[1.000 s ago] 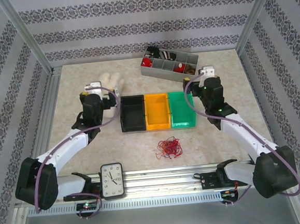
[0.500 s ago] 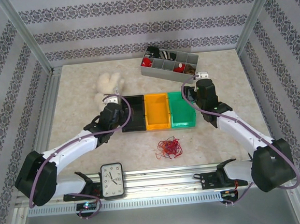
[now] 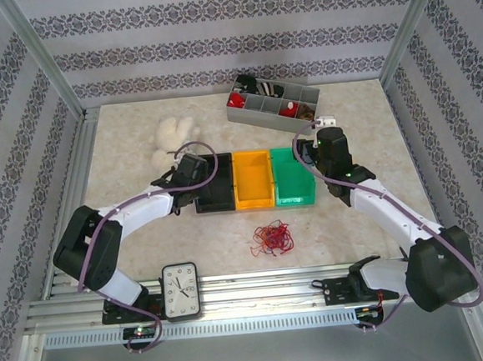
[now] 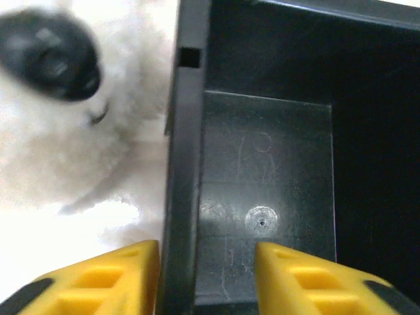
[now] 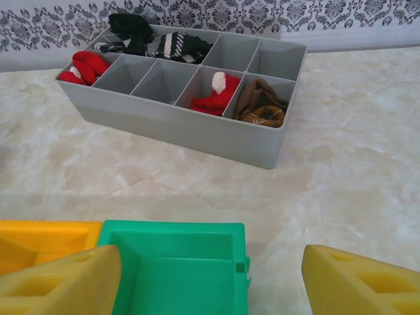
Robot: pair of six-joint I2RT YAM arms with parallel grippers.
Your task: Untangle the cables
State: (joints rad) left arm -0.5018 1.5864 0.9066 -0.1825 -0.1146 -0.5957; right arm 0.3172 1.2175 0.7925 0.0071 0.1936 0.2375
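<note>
**Both grippers at the bins, cable clump alone on open table**

Edges/room: cables (image 3: 273, 238) lie in one loose clump on bare tabletop, on the near side of the orange bin (image 3: 253, 179) and green bin (image 3: 294, 176), apart from both and short of the near rail (image 3: 258, 284). There is free surface all round the clump. Both arms are up at the bin row, well apart from it.

The left gripper (image 4: 207, 262) has its yellow fingers (image 4: 98, 279) partway apart, straddling the left wall of the black bin (image 3: 218, 186). The inner finger is clear of the wall, with bin floor showing between, and nothing is clamped. The white plush toy (image 3: 171, 134) is just outside that wall.

The right gripper (image 5: 210, 275) is spread wide and empty, over the far right part of the green bin. In the right wrist view a bare strip of table separates the green bin from the grey divided tray (image 3: 262, 119), which sits angled near the far edge.

Counts: 3 bins side by side (black, orange, green). 1 divided tray, with red, striped and brown small items in some compartments. 1 plush toy. 1 clock (image 3: 181, 291) at the near rail. 1 cable clump, red and orange strands; the strand count cannot be told.

Surface/room: beige marble-look table (image 3: 204, 242), aluminium frame posts (image 3: 43, 54), and walls (image 3: 230, 31) papered in grey patterned bands.
</note>
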